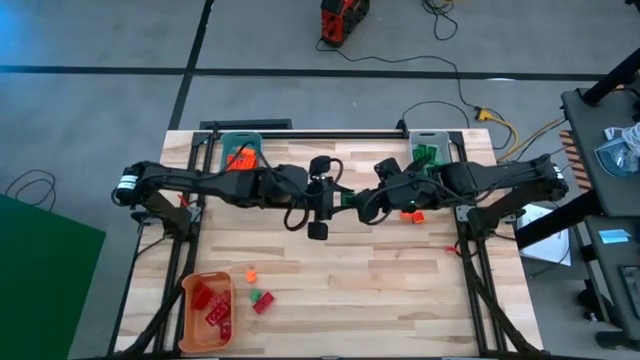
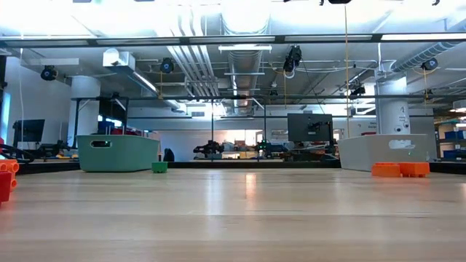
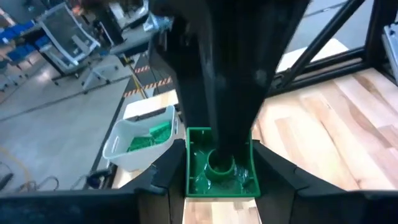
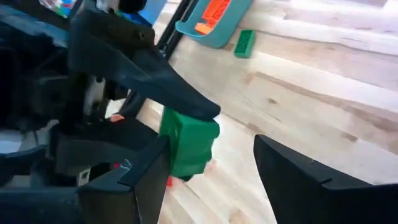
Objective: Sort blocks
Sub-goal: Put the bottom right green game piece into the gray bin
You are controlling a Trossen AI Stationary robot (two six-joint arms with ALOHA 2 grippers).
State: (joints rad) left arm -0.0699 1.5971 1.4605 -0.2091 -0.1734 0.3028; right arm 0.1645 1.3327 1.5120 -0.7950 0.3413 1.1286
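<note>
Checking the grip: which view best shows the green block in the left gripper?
Left wrist view: the green block sits square between the fingers of the left gripper. The right wrist view shows it side-on, partly behind a dark finger. The high view hides it among the arms; the low view misses it.

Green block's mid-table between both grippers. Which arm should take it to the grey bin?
Right. The grey bin holding greens sits on its side; the right gripper is open around the green block the left gripper holds.

Both hands meet over mid-table, left hand [image 1: 352, 199] holding a block [image 3: 221, 163] beside right hand [image 1: 340, 201].
</note>
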